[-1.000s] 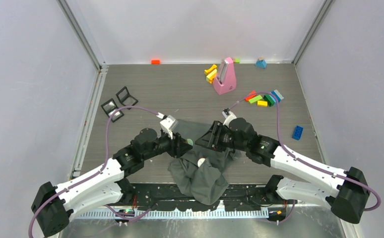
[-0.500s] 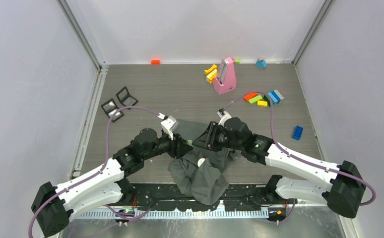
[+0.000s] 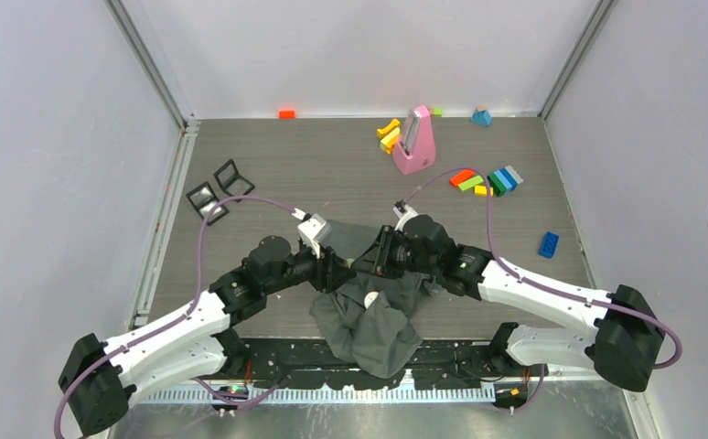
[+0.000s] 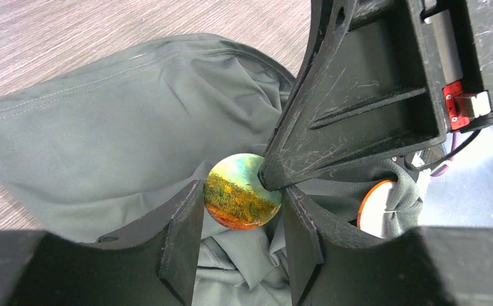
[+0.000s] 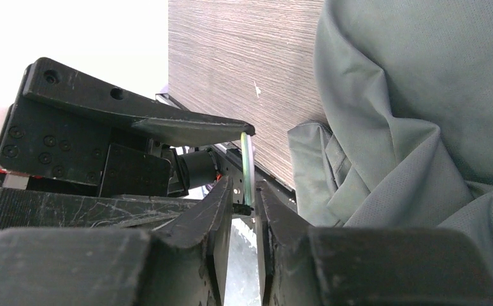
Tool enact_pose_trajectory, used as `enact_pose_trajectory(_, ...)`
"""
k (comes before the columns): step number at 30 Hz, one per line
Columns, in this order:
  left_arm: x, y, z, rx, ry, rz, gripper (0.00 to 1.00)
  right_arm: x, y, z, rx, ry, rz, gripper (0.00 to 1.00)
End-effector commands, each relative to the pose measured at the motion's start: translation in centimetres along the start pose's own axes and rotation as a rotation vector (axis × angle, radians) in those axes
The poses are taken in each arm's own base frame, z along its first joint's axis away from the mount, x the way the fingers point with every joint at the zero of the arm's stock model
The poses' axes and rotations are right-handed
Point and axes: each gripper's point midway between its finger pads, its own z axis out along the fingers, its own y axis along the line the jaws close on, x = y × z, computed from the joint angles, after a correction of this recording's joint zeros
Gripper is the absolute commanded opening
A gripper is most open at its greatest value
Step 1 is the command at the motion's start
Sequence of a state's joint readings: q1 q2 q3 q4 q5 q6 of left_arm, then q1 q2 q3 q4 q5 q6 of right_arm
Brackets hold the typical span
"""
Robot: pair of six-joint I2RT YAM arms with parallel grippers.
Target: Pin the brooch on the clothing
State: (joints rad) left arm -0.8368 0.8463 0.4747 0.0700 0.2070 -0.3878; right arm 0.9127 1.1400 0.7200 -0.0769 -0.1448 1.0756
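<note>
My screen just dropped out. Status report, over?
Left gripper shut on brooch, rim to rim. Right gripper straddling its faces, slim gaps showing. T-shirt bunched below, brooch not yet pinned. No obstruction seen.

Left arm: reaches forward and inward from its base, forearm low, wrist roughly level. Left gripper: fingers partly spread, clamps the round brooch by its rim between both. Right arm: mirrors this, reaches inward from the right-hand base, elbow low. Right gripper: meets the left one nose to nose, jaws narrow, straddles the brooch's thin edge. Pad contact there: not determinable.
</note>
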Motion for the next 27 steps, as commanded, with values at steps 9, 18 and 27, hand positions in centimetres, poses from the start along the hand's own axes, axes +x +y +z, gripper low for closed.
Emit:
enact_pose_trajectory(9,-2.6,-0.4,0.3,-0.004,-0.085,0.002,0.58,-1.1,1.9,0.1,-0.049,-0.039,-0.079,0.01)
enact_pose_trajectory(18,-2.8,4.2,-2.9,-0.387,-0.106,-0.365,0.87,-4.9,-0.1,-3.4,0.078,-0.254,-0.362,0.01)
enact_pose_trajectory(27,-5.9,0.5,-1.4,-0.26,-0.135,-0.675,0.9,-5.3,0.8,-4.7,0.157,-0.406,-0.726,0.01)
